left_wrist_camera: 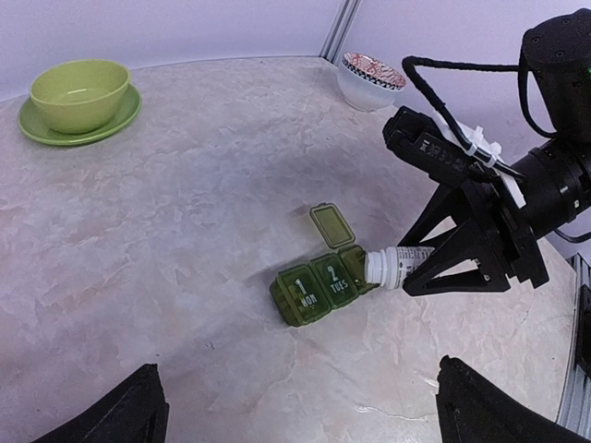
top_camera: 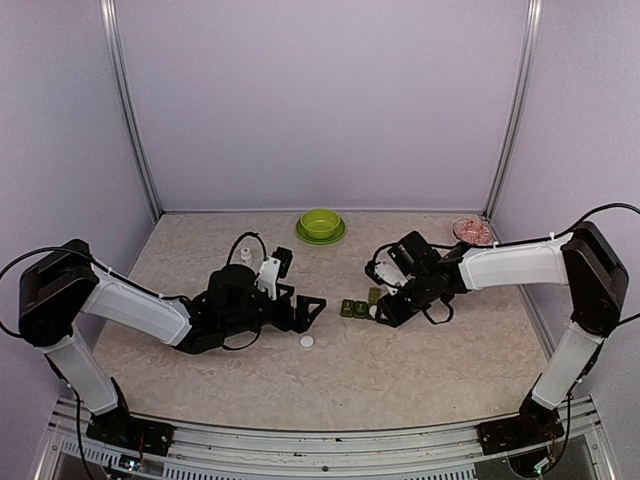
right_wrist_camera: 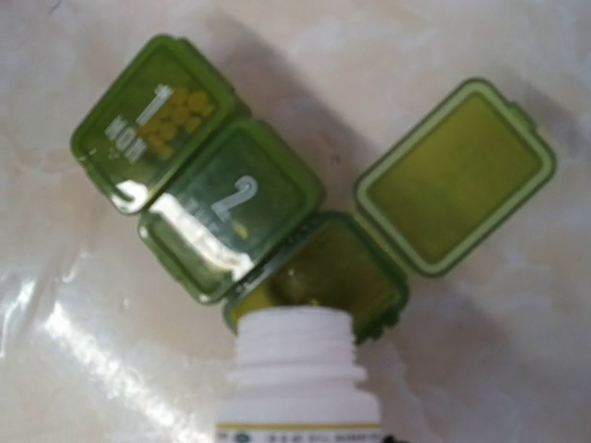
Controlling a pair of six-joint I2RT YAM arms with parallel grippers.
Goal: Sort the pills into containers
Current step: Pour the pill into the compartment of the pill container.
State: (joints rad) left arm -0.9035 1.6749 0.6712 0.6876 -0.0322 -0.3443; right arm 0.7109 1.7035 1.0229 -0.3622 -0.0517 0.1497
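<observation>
The dark green pill box [top_camera: 354, 308] [left_wrist_camera: 316, 289] [right_wrist_camera: 218, 214] lies mid-table, lids 1 and 2 closed and the third lid [right_wrist_camera: 455, 175] flipped open. A cluster of pills [right_wrist_camera: 177, 116] shows through lid 1. My right gripper [top_camera: 388, 310] [left_wrist_camera: 417, 268] is shut on a small white bottle [left_wrist_camera: 391, 266] [right_wrist_camera: 295, 374], which lies tipped on its side with its uncapped mouth at the rim of the open third compartment [right_wrist_camera: 343, 268]. My left gripper [top_camera: 310, 308] [left_wrist_camera: 297, 392] hovers open just left of the box, with nothing between its fingers.
A flat white round cap [top_camera: 306, 342] lies on the table below the left gripper. A second white bottle [top_camera: 245, 256] stands behind the left arm. At the back stand a lime green bowl on a saucer [top_camera: 320, 225] [left_wrist_camera: 79, 92] and a patterned bowl [top_camera: 471, 231] [left_wrist_camera: 371, 79].
</observation>
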